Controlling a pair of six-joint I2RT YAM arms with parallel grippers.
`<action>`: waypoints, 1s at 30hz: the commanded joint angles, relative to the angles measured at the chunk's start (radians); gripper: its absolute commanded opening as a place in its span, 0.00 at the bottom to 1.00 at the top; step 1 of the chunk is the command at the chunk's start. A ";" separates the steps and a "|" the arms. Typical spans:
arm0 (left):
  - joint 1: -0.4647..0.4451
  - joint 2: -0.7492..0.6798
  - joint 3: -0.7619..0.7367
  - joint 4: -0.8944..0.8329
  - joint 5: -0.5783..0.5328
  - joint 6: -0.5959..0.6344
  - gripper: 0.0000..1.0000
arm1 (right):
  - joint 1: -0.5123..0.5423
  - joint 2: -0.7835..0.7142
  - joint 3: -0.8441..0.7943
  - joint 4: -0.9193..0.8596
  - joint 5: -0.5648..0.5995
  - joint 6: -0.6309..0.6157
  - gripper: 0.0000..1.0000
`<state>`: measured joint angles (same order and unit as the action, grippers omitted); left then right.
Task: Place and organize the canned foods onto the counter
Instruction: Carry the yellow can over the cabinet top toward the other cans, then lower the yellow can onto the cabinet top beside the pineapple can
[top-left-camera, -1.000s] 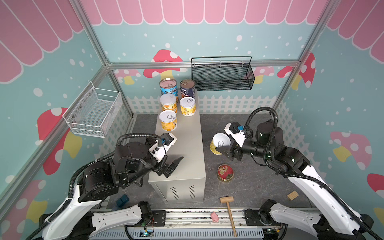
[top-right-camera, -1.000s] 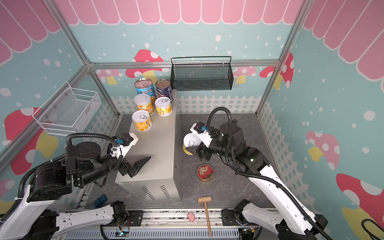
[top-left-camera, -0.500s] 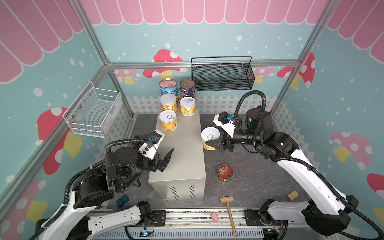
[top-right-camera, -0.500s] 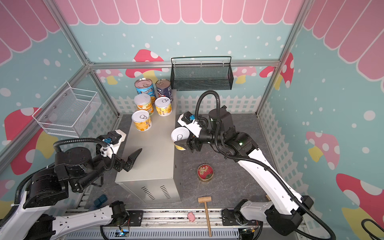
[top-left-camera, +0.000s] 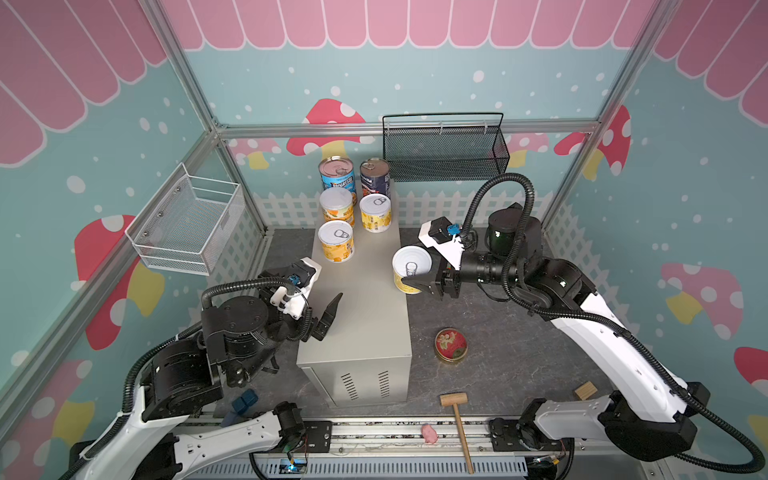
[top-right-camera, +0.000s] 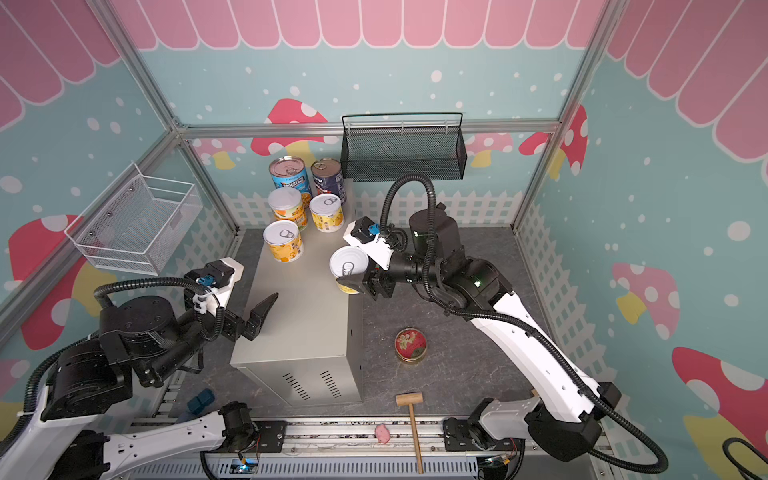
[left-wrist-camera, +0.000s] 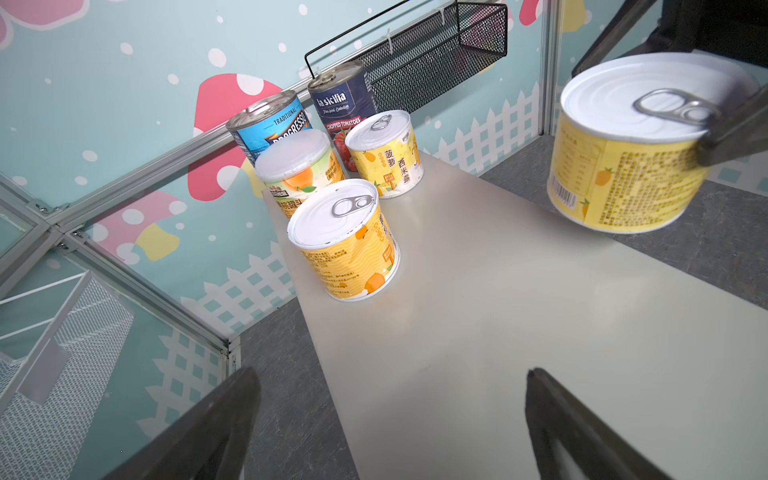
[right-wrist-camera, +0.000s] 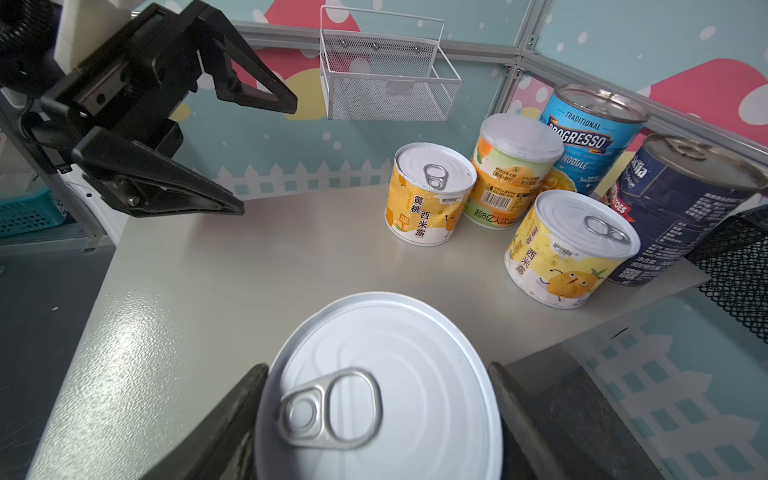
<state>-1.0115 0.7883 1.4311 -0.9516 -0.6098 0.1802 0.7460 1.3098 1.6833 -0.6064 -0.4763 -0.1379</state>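
**Top views:** In both top views, the right gripper (top-left-camera: 420, 277) pinches a short yellow can with a pale pull-tab top (top-left-camera: 409, 262). The can is tilted and hangs over the right edge of the long beige-grey metal counter (top-left-camera: 365, 324). At the counter's far end stand a tall light-blue Progresso can (top-left-camera: 337, 176) and a tall dark navy can (top-left-camera: 375, 176). In front of them are a pair of short yellow cans (top-left-camera: 375, 212) and a lone yellow can (top-left-camera: 336, 240). The free spot beside that lone can lies at about 10 o'clock from the held can, with nothing between. The left gripper (top-left-camera: 318, 309), jaws spread wide and empty, hovers at 8 o'clock, and the right arm looks nearer. A flat gold red-lidded tin (top-left-camera: 451, 346) waits on the dark floor (top-left-camera: 519, 332) at 5 o'clock, with a wooden mallet (top-left-camera: 455, 409) past it.

**Left wrist:** The held can's base is clear of the counter top, its axis leaning.

**Right wrist:** Dark fingers (right-wrist-camera: 232, 415) hug the can's sides. Bare counter lies ahead beside the lone can, and the left gripper is well apart.
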 joint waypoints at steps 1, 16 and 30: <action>0.007 -0.002 0.005 0.010 -0.004 0.013 1.00 | 0.004 0.012 0.043 0.110 -0.015 -0.009 0.65; 0.006 0.061 0.065 -0.045 0.149 0.006 1.00 | 0.006 0.120 0.019 0.268 -0.033 0.075 0.66; 0.005 0.083 0.079 -0.078 0.263 0.006 1.00 | 0.019 0.181 0.023 0.306 0.026 0.084 0.70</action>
<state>-1.0100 0.8726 1.4895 -1.0084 -0.3717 0.1833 0.7555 1.4883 1.6844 -0.3836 -0.4599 -0.0475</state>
